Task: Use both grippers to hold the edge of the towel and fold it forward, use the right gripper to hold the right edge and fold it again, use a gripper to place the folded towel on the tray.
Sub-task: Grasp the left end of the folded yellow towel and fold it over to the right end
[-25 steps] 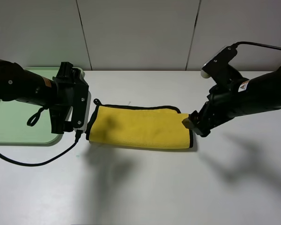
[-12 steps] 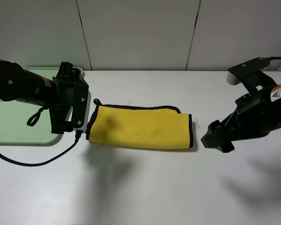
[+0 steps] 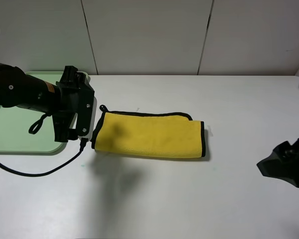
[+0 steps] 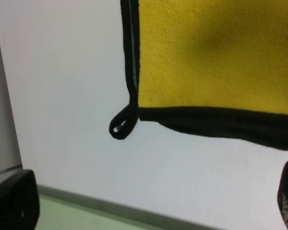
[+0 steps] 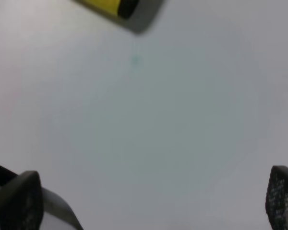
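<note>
Towel (image 3: 148,135) folded once, lying left of the worktop's (image 3: 189,199) centre near the tray (image 3: 10,134): bring the right gripper (image 3: 271,167), wide open and empty well to the right of the towel, to pinch both layers at the right binding (image 3: 203,139), then lay over squarely; left gripper (image 3: 72,130) likewise open, empty.

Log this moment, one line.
towel folded once, off tray | left gripper jaws open, near loop corner | right gripper jaws open, off towel

You have a plain yellow towel (image 3: 149,137) with a black edge (image 3: 204,139), a pale green tray (image 3: 15,139) and a white table (image 3: 164,199).
</note>
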`<state>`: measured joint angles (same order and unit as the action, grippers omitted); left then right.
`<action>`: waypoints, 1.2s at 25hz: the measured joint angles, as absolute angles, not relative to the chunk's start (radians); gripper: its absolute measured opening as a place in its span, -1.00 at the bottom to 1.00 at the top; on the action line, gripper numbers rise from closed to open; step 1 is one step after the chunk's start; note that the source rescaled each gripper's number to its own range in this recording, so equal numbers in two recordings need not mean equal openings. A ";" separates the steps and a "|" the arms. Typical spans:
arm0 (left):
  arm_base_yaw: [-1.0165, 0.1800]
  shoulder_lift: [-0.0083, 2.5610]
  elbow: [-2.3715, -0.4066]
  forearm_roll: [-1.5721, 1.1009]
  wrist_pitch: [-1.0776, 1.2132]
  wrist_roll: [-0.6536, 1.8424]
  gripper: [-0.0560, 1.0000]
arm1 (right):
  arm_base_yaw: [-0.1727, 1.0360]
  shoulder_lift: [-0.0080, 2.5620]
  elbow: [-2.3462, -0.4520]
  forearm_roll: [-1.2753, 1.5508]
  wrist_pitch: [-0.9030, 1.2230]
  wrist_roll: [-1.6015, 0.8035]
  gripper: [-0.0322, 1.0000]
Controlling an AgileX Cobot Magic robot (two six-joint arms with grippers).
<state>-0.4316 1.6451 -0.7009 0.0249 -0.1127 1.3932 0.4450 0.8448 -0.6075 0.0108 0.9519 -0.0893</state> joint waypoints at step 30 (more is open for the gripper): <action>-0.432 1.645 -0.701 0.025 -0.108 1.393 1.00 | 0.445 -0.007 -0.491 0.028 1.020 -0.013 1.00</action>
